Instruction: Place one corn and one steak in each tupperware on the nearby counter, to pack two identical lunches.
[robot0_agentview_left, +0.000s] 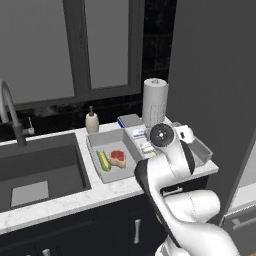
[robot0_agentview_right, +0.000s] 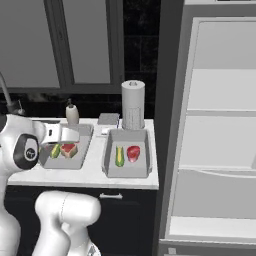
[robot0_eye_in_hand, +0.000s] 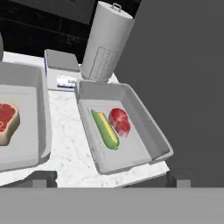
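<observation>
Fingers (robot0_eye_in_hand: 41, 179) apart above rectangular tupperware (robot0_eye_in_hand: 148, 129)

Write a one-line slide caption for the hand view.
Open gripper above the counter; right tupperware holds one corn and one steak.

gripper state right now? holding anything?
Gripper: open, holding nothing, above the right tupperware, where a corn and a steak lie.
</observation>
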